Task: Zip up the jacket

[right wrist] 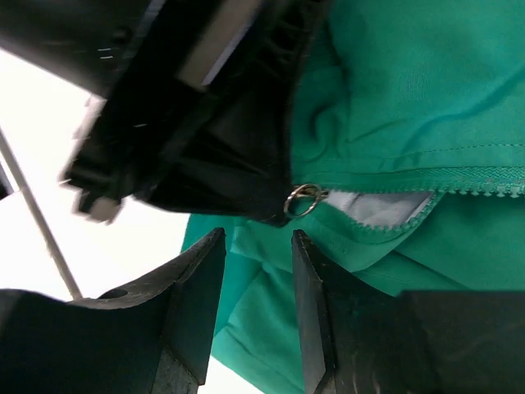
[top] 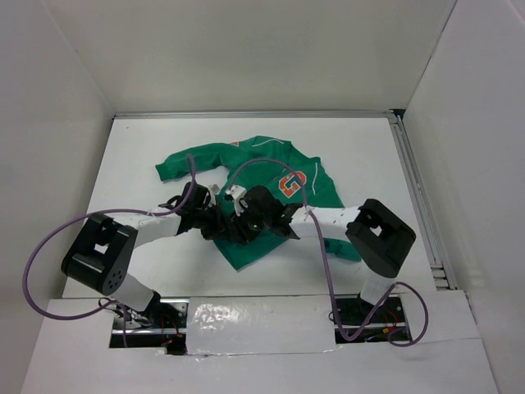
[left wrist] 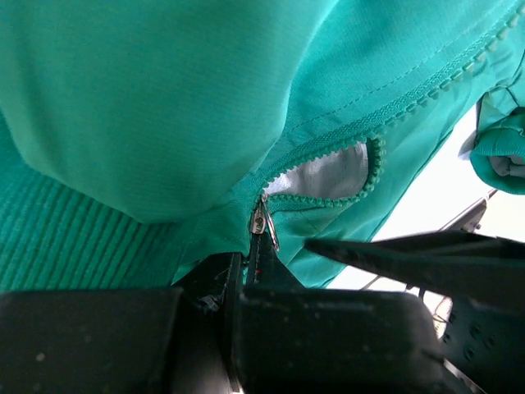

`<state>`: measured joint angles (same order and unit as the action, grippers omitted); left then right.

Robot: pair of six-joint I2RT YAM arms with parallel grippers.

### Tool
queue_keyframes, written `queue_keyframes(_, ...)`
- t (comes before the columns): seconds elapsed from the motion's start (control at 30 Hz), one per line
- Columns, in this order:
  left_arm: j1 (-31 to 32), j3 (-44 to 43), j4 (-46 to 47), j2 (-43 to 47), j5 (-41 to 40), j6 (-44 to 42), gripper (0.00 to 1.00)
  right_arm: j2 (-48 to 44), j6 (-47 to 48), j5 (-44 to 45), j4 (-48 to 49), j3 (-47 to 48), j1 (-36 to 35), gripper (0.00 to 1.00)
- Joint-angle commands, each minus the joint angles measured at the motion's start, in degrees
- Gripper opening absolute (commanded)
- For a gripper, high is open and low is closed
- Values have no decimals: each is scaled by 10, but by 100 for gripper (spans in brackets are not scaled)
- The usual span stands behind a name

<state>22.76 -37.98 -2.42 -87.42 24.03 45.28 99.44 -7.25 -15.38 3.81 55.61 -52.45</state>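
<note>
Nearest the arm bases, the left end effector [left wrist: 246, 267] is closed on the zipper pull [right wrist: 303, 199]; the small metal tab drops straight between its black fingers, which sit pressed together with no gap showing; the right end effector [right wrist: 257, 254] hovers just beside it with its two fingers parted and nothing between them, their tips aimed at the same spot.

The two meet over the near part of the jacket [top: 254, 160], which lies crumpled near the middle of the white counter [top: 361, 156]; the fabric under the arms is bunched, and the ribbed hem [left wrist: 66, 254] lies close to the pull, so the slider appears to sit near the bottom end of the zip.

Just past the slider the two sides stand apart in a small loop, with pale lining [left wrist: 324, 174] showing through; beyond that the teeth [left wrist: 435, 90] run on toward the far side, and I cannot tell whether they are meshed there or only lying edge to edge.

Farther off, the orange G patch [top: 292, 182] faces up on the chest, and a sleeve [top: 184, 164] trails to the left.

My reading is that the task is at an early stage; the pull is secured, which is the fiddly part, but almost the whole run of the zip looks left to close; the free end effector would likely need to pin the hem or fabric while the pull is drawn toward the collar.
</note>
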Motion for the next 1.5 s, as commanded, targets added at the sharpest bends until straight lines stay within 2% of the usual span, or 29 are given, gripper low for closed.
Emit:
queue_keyframes(0.0, 6, 5, 20, 16, 15, -1, 0, 10, -14, 24, 21, 25, 7, 45)
queue_keyframes(0.17, 6, 4, 14, 11, 21, -1, 0, 31, -33, 15, 36, 29, 26, 35)
queue_keyframes(0.37, 6, 2, 13, 17, 25, -5, 0, 46, -52, 45, 36, 29, 45, 25)
queue_keyframes(0.77, 12, -10, 12, -4, 28, -10, 0, 49, -39, -20, 55, 34, 49, 26)
queue_keyframes(0.97, 13, -10, 7, -1, 19, 0, 0, 61, -43, -15, 29, 45, 49, 7)
queue_keyframes(1.0, 13, -11, 3, 0, 17, 0, 0, 58, -44, -9, 23, 41, 49, 2)
queue_keyframes(1.03, 13, -12, 0, 1, 15, 1, 0, 58, -46, -2, 23, 39, 49, 0)
queue_keyframes(1.17, 14, -17, -18, 41, 17, 3, 0, 45, -43, 56, -9, 45, 49, 0)
queue_keyframes(1.3, 18, -10, -29, 104, 15, -7, 0, -4, -39, 150, -12, 38, 44, 0)
queue_keyframes(1.33, 19, -9, -32, 133, 12, -7, 0, -7, -37, 198, -20, 44, 43, 0)
queue_keyframes(1.47, 25, -15, -80, 189, -20, 1, 0, -20, -29, 289, -47, 73, 37, 0)
